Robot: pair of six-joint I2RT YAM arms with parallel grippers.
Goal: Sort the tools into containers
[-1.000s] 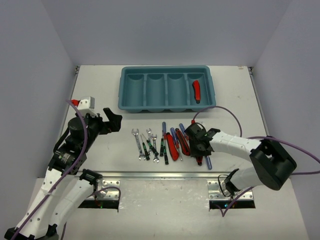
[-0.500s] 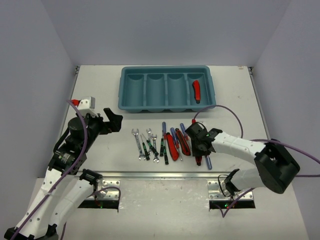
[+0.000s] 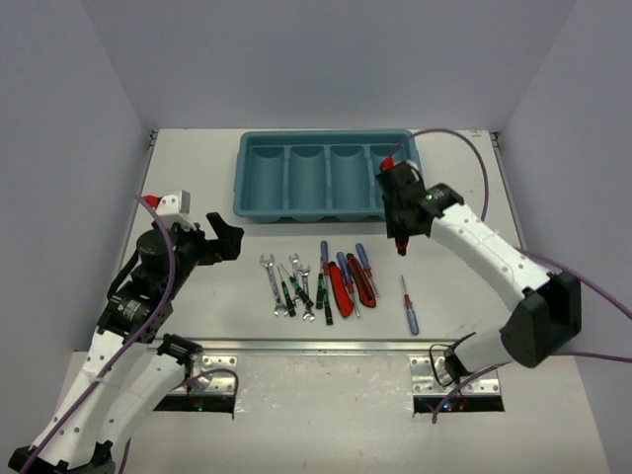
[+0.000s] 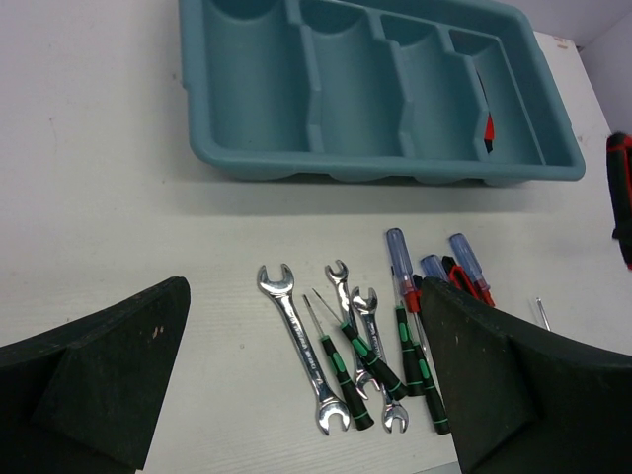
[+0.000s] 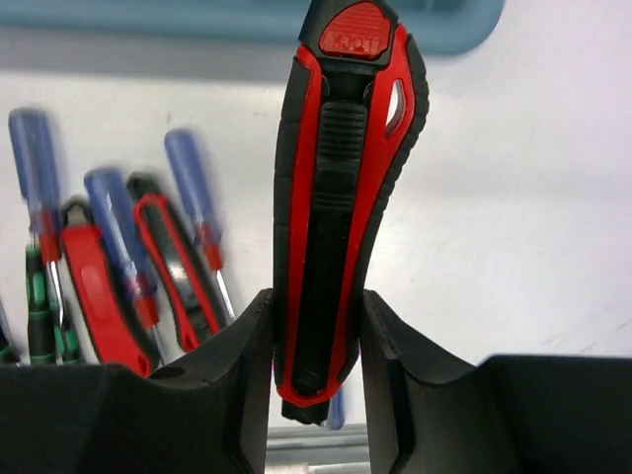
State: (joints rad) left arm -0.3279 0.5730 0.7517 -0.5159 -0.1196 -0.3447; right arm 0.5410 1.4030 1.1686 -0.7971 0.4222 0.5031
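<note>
The teal tray with four long compartments stands at the back; it also shows in the left wrist view. My right gripper is shut on a red-and-black utility knife and holds it above the table, just in front of the tray's right end. Another knife lies in the rightmost compartment. Silver wrenches, green-black drivers, blue screwdrivers and two more knives lie in a pile mid-table. My left gripper is open and empty, left of the pile.
One blue-handled screwdriver lies apart, right of the pile. A purple cable arcs over the tray's right end. A metal strip runs along the table's near edge. Grey walls close the left, right and back.
</note>
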